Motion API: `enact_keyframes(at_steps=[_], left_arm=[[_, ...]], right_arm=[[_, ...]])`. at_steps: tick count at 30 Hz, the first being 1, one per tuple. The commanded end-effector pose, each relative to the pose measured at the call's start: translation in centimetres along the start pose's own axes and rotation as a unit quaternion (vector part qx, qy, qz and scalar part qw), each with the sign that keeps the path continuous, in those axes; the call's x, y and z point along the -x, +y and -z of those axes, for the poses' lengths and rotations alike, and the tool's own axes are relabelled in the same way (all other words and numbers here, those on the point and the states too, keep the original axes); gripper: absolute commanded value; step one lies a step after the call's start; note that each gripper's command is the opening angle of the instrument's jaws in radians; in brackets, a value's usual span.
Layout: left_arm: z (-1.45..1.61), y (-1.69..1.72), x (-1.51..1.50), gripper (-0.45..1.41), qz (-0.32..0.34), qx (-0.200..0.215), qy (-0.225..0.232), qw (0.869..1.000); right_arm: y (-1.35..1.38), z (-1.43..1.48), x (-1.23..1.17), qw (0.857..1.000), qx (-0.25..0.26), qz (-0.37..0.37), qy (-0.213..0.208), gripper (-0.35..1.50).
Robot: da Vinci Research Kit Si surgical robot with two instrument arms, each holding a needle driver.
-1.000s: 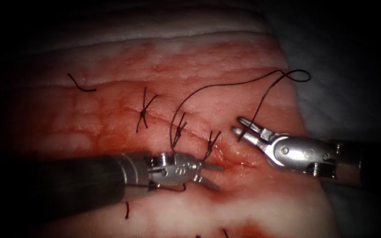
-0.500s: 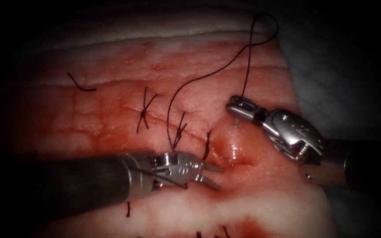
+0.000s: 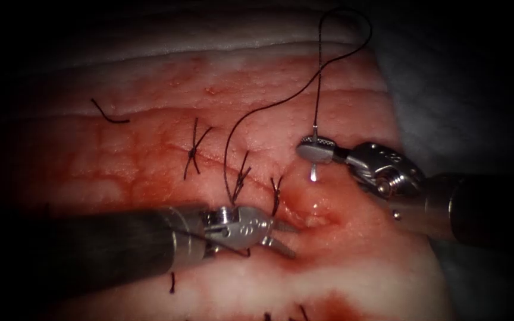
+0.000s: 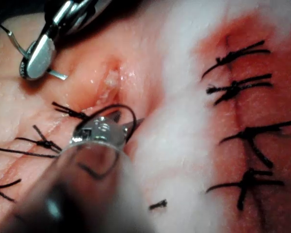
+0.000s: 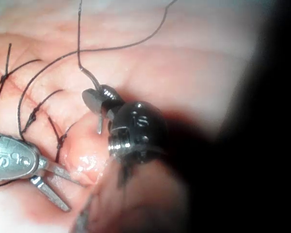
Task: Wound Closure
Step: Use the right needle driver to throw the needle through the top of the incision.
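Observation:
My right tool [image 3: 313, 148] is shut on the curved needle [image 3: 315, 170] near its tail. The needle's point is in the tissue [image 3: 150, 178], on the right side of the cut [image 3: 319, 219]. The dark thread [image 3: 316, 89] rises from the needle's tail, loops at the top and runs down to a stitch [image 3: 240, 178]. My left tool [image 3: 282, 236] is open and holds nothing, its tips at the cut's left lip. In the right wrist view the needle [image 5: 99, 125] sticks out below the shut right tool [image 5: 98, 103], with the open left tool [image 5: 56, 182] beside it.
Three knotted stitches [image 3: 194, 151] cross the cut to the upper left. Loose cut thread ends [image 3: 109, 114] lie on the tissue. Red fluid [image 3: 328, 309] wets the surface. A thread strand lies over the left tool's wrist [image 4: 111, 109]. Another row of stitches [image 4: 242, 121] runs beside it.
The right tool shut on the needle, turned its wrist and moved up and left, swinging the thread loop upward. The left tool has stayed put with its jaws open.

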Motion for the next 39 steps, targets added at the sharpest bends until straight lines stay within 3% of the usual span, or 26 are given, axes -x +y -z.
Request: enact_keyframes(at_steps=[1,9,15,17,18,19,24,30,39], left_arm=[[-0.06,-0.03,0.0,0.19,0.0,0.0,0.0,1.0],[-0.03,-0.05,-0.02,0.21,0.001,-0.002,0.0,1.0],[-0.02,-0.04,-0.03,0.17,0.002,-0.002,0.0,1.0],[-0.02,-0.04,-0.03,0.16,0.002,-0.002,0.0,1.0],[-0.02,-0.03,-0.03,0.16,0.002,-0.002,0.0,1.0],[-0.02,-0.03,-0.04,0.16,0.002,-0.002,0.0,1.0],[-0.02,-0.03,-0.04,0.14,0.003,-0.002,0.0,1.0],[-0.02,-0.03,-0.04,0.12,0.002,-0.002,0.0,1.0],[-0.02,-0.03,-0.04,0.09,0.002,-0.002,0.0,1.0]], right_arm=[[-0.03,-0.08,0.02,1.0,-0.001,-0.019,-0.005,-0.35],[-0.25,-0.03,0.22,0.995,-0.024,-0.086,-0.037,-0.35],[-0.29,-0.01,0.12,0.997,-0.022,-0.07,0.004,-0.35],[-0.26,-0.01,0.06,0.999,-0.017,-0.023,0.021,0.14],[-0.22,-0.01,0.02,0.999,-0.004,0.017,0.034,0.49],[-0.2,-0.01,-0.01,0.999,0.001,0.031,0.037,0.69],[0.02,0.01,-0.18,0.991,0.056,0.108,0.049,1.23],[0.18,0.05,-0.36,0.982,0.088,0.158,0.06,1.3],[0.01,0.03,-0.42,0.974,0.096,0.198,0.06,1.21]])
